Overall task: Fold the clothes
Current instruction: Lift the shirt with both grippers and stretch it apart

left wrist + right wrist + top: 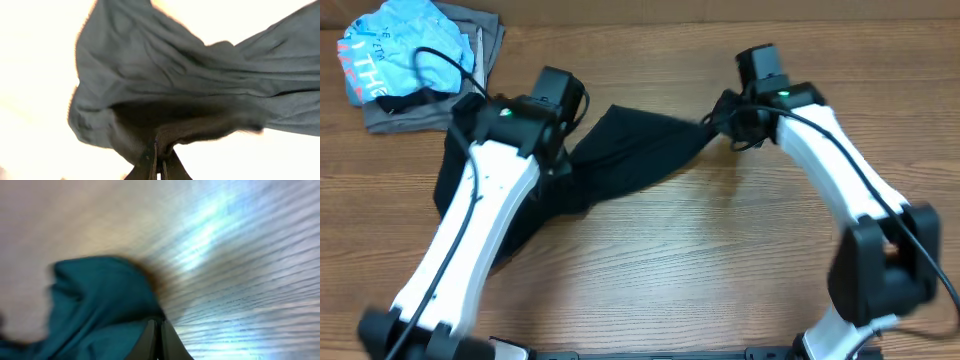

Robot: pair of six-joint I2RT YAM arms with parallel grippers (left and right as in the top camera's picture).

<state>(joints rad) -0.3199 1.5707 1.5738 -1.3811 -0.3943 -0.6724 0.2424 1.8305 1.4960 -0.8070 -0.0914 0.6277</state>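
The clothes (pixel 640 150), a black T-shirt, hang stretched between my two grippers above the wooden table (pixel 720 260). One side of the shirt droops down under the left arm. My left gripper (pixel 567 152) is shut on a bunched fold of the clothes (pixel 175 75); in the left wrist view the left gripper (pixel 159 152) has its jaws pinched together with dark cloth spilling out above them. My right gripper (pixel 717 122) is shut on the other end. In the right wrist view the right gripper (pixel 159 326) pinches the edge of the clothes (pixel 100 305), which look bluish there.
At the back left corner lies a crumpled light blue shirt with red lettering (pixel 395 45) on top of a grey garment (pixel 480 45). Both arm bases stand at the near edge of the table.
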